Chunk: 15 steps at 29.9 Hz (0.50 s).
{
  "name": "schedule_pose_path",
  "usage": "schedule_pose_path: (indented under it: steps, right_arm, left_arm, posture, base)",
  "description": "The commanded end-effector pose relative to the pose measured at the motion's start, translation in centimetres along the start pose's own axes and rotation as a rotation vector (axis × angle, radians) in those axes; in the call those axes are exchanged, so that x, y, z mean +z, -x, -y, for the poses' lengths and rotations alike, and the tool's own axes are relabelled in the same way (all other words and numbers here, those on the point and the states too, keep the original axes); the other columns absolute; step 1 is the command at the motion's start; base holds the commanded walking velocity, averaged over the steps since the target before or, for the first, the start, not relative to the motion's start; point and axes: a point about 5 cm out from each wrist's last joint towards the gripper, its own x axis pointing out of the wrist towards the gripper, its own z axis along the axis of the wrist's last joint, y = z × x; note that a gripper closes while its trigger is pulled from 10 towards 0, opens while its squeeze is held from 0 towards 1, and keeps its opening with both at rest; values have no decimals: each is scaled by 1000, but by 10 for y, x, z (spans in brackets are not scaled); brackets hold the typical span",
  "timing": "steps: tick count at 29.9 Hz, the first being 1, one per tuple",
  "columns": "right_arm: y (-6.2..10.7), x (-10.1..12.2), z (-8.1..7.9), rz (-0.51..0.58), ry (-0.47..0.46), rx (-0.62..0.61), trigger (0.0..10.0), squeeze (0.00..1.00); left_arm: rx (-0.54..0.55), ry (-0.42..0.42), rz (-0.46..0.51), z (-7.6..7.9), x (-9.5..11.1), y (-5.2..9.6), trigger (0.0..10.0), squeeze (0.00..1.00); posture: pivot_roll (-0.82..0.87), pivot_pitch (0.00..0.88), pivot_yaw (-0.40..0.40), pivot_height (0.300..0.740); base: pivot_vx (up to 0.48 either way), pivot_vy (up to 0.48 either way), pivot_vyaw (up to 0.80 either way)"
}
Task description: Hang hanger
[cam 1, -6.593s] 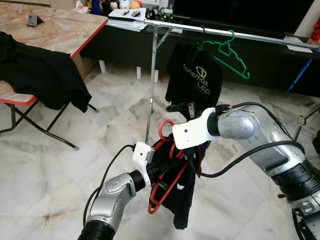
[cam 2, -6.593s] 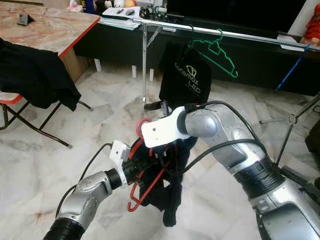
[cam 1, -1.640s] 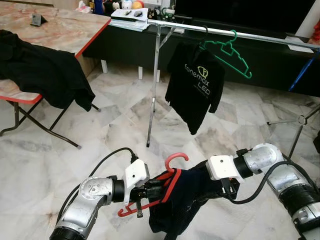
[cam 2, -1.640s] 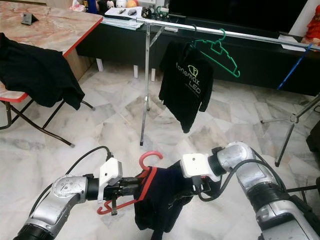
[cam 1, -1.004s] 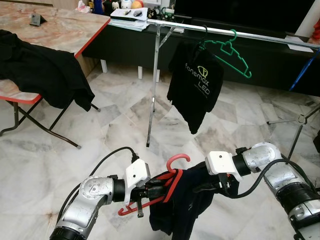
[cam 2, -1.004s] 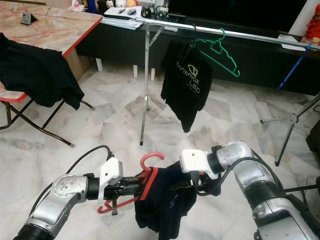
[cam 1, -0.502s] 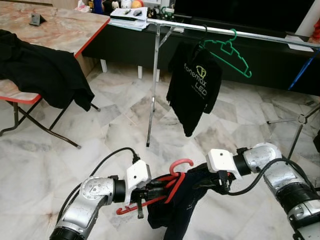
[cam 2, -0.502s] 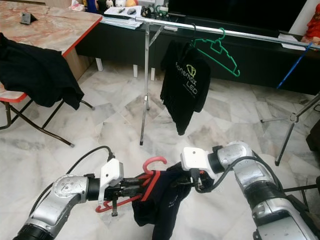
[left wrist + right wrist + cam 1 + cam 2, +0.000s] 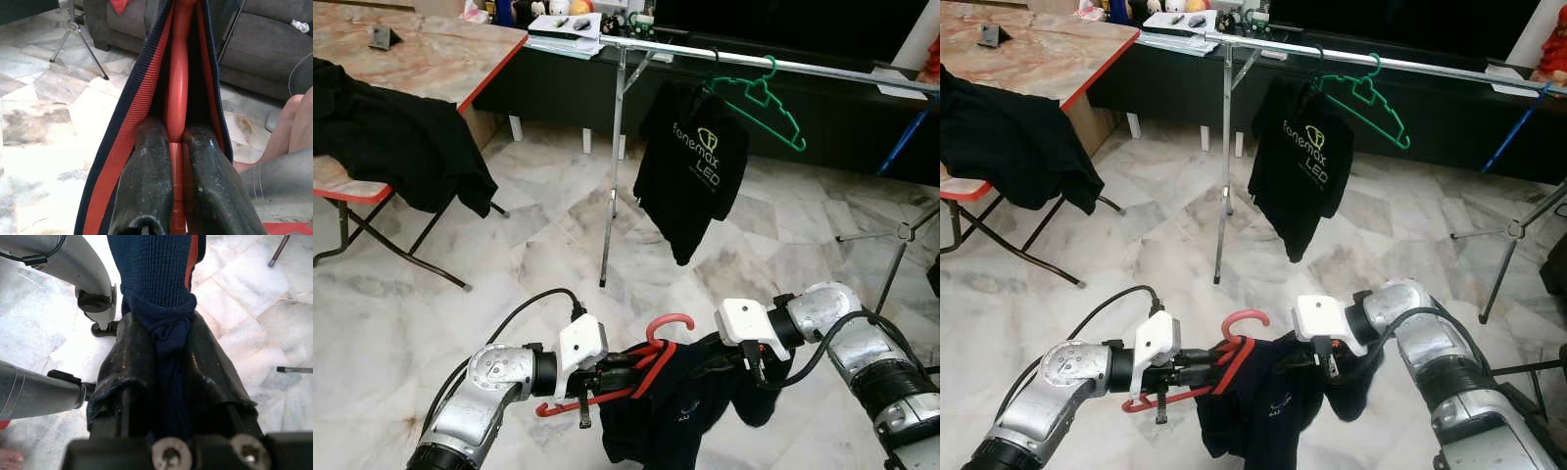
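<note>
While both arms are held low over the marble floor, the red hanger is clamped by the left gripper: its fingers are closed tight on the hanger's bar, w/ the hook curling up just past the tips. A navy garment w/ red trim is draped on the hanger and sags below it. The right gripper is pinched shut on a bunched fold of that garment, just right of the hook, so the cloth is stretched between the 2 grippers.

Well ahead, the rail is seen spanning across at the top, w/ a black shirt and a bare green hanger hung on it. The rail's upright stands left of the shirt. Free rail is seen right of the green hanger. A table w/ black clothes is at far left, well apart; open floor lies between.
</note>
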Motion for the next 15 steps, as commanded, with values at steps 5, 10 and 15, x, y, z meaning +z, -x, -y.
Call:
schedule_pose_path:
  steps: [5, 10, 15]
  right_arm:
    - [-2, 3, 0, 46, -2, -13, 0, 0]
    - [-3, 3, 0, 46, -6, -10, 0, 0]
    - [-3, 3, 0, 44, -8, -6, 0, 0]
  left_arm:
    - [-28, -33, 33, 0, 12, -8, 10000, 0]
    - [-32, -13, 38, 0, 13, -8, 10000, 0]
    - [-30, -11, 35, -1, 13, -8, 10000, 0]
  posture:
    - [-38, 176, -79, 740]
    - [-38, 173, -78, 740]
    - [-37, 173, -78, 740]
  base:
    - [0, 0, 0]
    - [0, 0, 0]
    - [0, 0, 0]
